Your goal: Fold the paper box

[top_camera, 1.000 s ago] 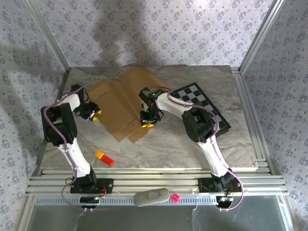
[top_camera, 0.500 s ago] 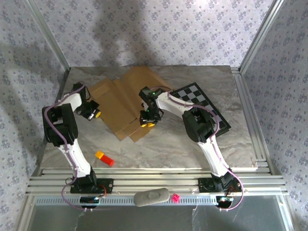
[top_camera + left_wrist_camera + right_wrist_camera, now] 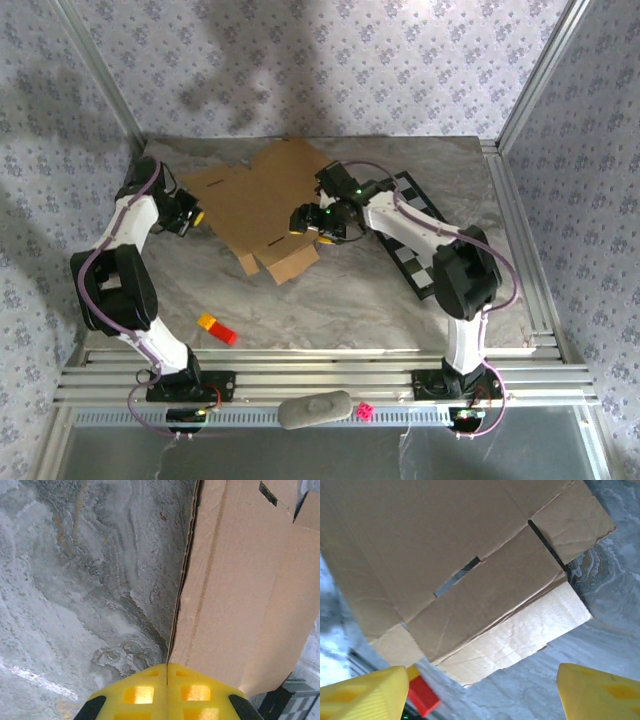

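Cardboard first: the paper box (image 3: 262, 200) lies as an opened-out sheet of flaps and slots on the table (image 3: 400, 300). It sits toward the far edge and a little left of the middle, with one corner reaching almost to that edge. Its surface is bare brown, creased along the fold lines. In the right wrist view a pale flap of the paper box (image 3: 445, 545) shows beneath the brown layers.

The left gripper (image 3: 186, 214) is at the sheet's left edge. In the left wrist view the yellow fingers of the left gripper (image 3: 166, 672) are clenched together, with the thin edge of the paper box (image 3: 240, 580) running into the seam between them.

The right gripper (image 3: 316, 222) hangs over the sheet's right side. In the right wrist view the right gripper (image 3: 480, 677) is released, its fingers spread wide.

A checkered board (image 3: 412, 262) lies toward the right edge, partly under the right arm. A red block (image 3: 217, 329) with a yellow end rests near the near-left corner.

The table has a grey marbled top. Flowered wallpaper (image 3: 400, 70) and metal posts (image 3: 535, 75) close it in.
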Controlling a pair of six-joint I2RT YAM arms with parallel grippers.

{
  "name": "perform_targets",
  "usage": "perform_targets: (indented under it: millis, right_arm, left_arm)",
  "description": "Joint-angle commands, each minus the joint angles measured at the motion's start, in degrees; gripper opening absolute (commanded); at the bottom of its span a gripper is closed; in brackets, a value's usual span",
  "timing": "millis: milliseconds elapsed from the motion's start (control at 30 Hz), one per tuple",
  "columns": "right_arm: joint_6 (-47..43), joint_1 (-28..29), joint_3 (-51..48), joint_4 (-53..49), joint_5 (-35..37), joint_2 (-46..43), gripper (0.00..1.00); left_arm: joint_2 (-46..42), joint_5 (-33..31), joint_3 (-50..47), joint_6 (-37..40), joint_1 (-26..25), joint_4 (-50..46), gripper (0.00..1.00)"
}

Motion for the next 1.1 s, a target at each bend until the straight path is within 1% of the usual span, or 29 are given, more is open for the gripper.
perform_targets:
  millis: [0,67,100,133,200,267,333,400,433,533,567,667,733,800,833,867,933,967,1033,1067]
  right_arm:
    - [9.09,2.59,-2.73,8.39,0.76,-5.07,0.77]
    - [-0.55,6.21,1.1,5.45,6.51,-6.35,0.76]
    - [-7.32,8.95,3.74,3.06,10.01,-5.99,0.76]
    - [-15.24,11.79,6.06,0.67,14.95,-5.26,0.75]
    - [-25.43,16.66,8.43,-0.86,22.96,-3.27,0.73]
    - [-35.27,20.81,9.0,1.56,29.85,-1.87,0.73]
    - [-46.48,25.51,7.07,9.48,38.47,-1.54,0.75]
    - [-54.79,28.31,7.7,15.24,45.19,0.62,0.81]
    - [-57.15,28.87,10.7,15.06,47.64,3.1,0.82]
    - [-58.71,30.08,23.58,7.21,53.7,12.61,0.81]
    - [-59.33,30.5,26.66,6.06,55.92,15.21,0.81]
    - [-61.16,30.73,32.08,5.84,62.35,21.69,0.81]
    - [-59.31,29.72,35.73,4.13,67.67,25.14,0.81]
    - [-58.76,28.96,39.46,1.89,71.33,27.58,0.8]
    - [-59.54,28.76,39.95,2.48,71.51,28.01,0.78]
    - [-60.28,28.65,39.95,3.11,71.3,27.94,0.74]
    - [-62.81,28.6,40.78,4.71,71.38,28.08,0.5]
    - [-63.4,28.54,41.55,4.52,71.0,28.1,0.39]
    - [-63.66,28.83,43.84,2.85,70.33,27.62,0.12]
    - [-63.62,28.97,44.85,2.06,70.38,27.24,0.0]
  left_arm:
    - [-3.55,3.0,0.81,-3.81,-0.39,0.57,0.0]
    - [-4.41,2.92,1.36,-3.95,-0.43,-0.04,0.0]
    - [-4.76,2.84,1.68,-3.95,-0.43,-0.4,0.0]
    - [-5.21,2.82,1.89,-3.86,-0.37,-0.69,0.0]
    - [-5.84,3.3,2.16,-3.95,-0.49,-0.96,0.0]
    - [-6.46,3.75,2.09,-4.2,-0.55,-1.14,0.0]
    - [-7.35,4.13,1.91,-4.45,-0.69,-1.42,0.0]
    - [-8.43,4.23,1.65,-4.58,-0.69,-1.44,0.0]
    - [-8.99,4.32,1.47,-4.66,-0.76,-1.57,0.0]
    - [-10.31,4.65,0.97,-4.83,-1.18,-1.74,0.0]
    - [-10.51,4.75,0.85,-4.83,-1.25,-1.87,0.0]
    - [-11.5,4.79,0.6,-4.65,-1.71,-2.64,0.0]
    - [-12.25,4.76,0.35,-4.61,-2.06,-2.92,0.0]
    - [-12.97,4.59,0.41,-4.49,-2.41,-3.74,0.0]
    - [-13.39,4.57,0.42,-4.35,-2.53,-4.67,0.0]
    - [-13.77,4.51,0.46,-4.22,-2.61,-5.05,0.0]
    - [-14.58,4.25,0.79,-3.97,-2.96,-5.87,0.0]
    - [-14.89,4.03,1.0,-3.91,-3.15,-6.24,0.0]
    - [-15.79,3.53,2.2,-3.7,-3.56,-6.8,0.0]
    - [-16.23,2.89,3.23,-3.45,-3.79,-7.39,0.0]
